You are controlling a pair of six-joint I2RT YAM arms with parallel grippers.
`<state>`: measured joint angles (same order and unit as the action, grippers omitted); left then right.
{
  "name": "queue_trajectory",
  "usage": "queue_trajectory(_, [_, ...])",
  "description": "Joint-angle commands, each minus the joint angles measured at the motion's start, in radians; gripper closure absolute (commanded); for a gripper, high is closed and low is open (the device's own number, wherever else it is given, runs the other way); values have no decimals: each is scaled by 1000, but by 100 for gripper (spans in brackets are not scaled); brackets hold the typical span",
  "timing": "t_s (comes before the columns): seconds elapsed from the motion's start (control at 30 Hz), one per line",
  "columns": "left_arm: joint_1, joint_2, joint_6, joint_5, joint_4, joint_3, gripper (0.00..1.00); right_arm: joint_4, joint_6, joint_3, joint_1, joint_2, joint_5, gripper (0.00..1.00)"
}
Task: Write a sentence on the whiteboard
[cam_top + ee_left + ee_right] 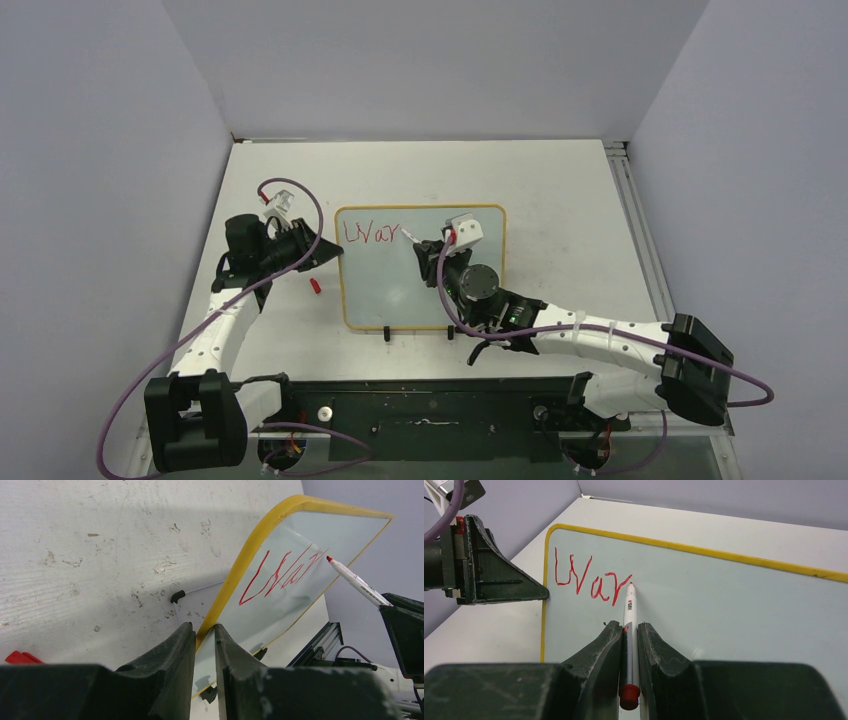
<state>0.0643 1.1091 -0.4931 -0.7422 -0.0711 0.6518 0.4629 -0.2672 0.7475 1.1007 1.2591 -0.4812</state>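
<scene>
Far left, a small red cap (315, 285) lies on the table (560, 200) just beside the board's left edge, probably the marker's own cap, set aside out of the writing path. Next to it, the left claw (204, 630) is closed narrowly on the yellow frame at the left edge of the whiteboard (420, 285), one finger on each face. This grip looks meant to brace the board so the pressure of writing cannot push it across the table. The board sits in the middle of the table between the two arms, with its two black feet on the near edge. Whether it lies flat or is lifted a little on the gripped side I cannot tell. Along its top left corner the sentence (591, 577) has only begun: three red letters, "War", leaving nearly all of the writing to do. Just right of the last letter is the tip of the marker (630, 605), at the top end of the "r" stroke; it seems to touch the surface, though contact is not certain. The right claw (628, 630) pinches the marker's barrel well behind the tip, the marker pointing forward along the fingers. That keeps the letters in view of the wrist camera and keeps the fingers clear of the wet ink. The next letter belongs in the bare space to the right.
</scene>
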Motion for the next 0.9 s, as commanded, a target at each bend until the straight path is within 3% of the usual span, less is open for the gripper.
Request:
queue_trajectory(0.0, [-6, -9, 11, -19, 18, 45, 81, 45, 0, 13, 2, 20, 13, 95])
queue_trajectory(0.87, [-6, -12, 10, -18, 16, 43, 81, -1, -19, -29, 1, -23, -40, 95])
